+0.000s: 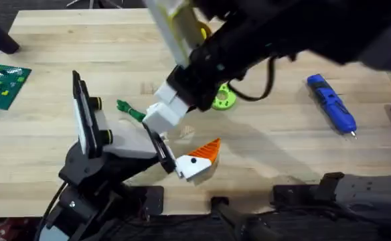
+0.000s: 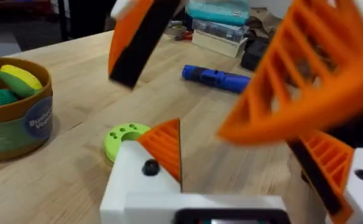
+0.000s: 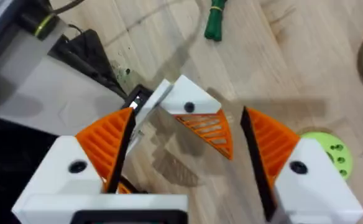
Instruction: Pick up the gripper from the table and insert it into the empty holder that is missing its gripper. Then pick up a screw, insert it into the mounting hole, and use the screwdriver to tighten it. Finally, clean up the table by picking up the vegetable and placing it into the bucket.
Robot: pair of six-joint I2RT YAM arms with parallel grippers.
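The white blocky holder on its black jointed stand (image 1: 92, 144) sits near left. The white-and-orange wedge gripper piece (image 1: 199, 161) adjoins its head. The right gripper (image 3: 181, 146) hangs spread around it. Left fingers: unclear. The blue pen-shaped screwdriver (image 1: 331, 104) lies far right.

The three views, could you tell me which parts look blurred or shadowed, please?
Overhead: the raised arm is large, dark and blurred, shadowing the table beneath. Left wrist: the near orange finger is smeared; the screwdriver reads sharper. Right wrist: the vegetable is soft.
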